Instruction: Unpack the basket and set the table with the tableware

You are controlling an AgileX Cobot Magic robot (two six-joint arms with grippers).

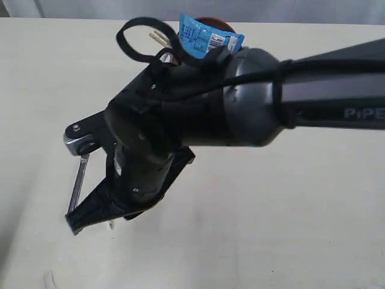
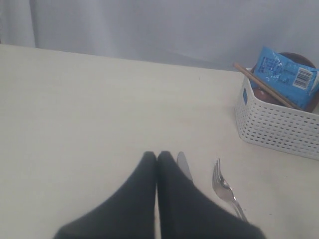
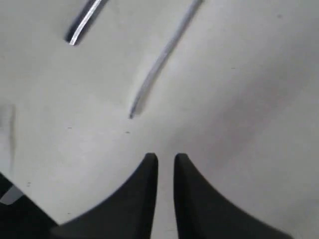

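The left wrist view shows my left gripper (image 2: 157, 155) shut and empty, well above the table (image 2: 89, 109). Beside its fingers in the view lie a steel knife (image 2: 183, 164) and a steel fork (image 2: 224, 189). The white basket (image 2: 279, 127) stands beyond them and holds two chopsticks (image 2: 264, 85), a brown plate (image 2: 299, 57) and a blue snack packet (image 2: 286, 72). My right gripper (image 3: 165, 157) hangs just above the table with a narrow gap between its fingers and nothing in it. Two steel handles (image 3: 159, 67) (image 3: 82, 25) lie ahead of it. In the exterior view the right gripper (image 1: 75, 224) points down next to a steel handle (image 1: 77, 183).
The right arm (image 1: 240, 102) reaches across the exterior view and hides most of the basket; only the blue packet (image 1: 204, 36), chopstick ends (image 1: 159, 37) and the plate's rim (image 1: 213, 23) show behind it. Pale tabletop (image 1: 289, 217) spreads to the right.
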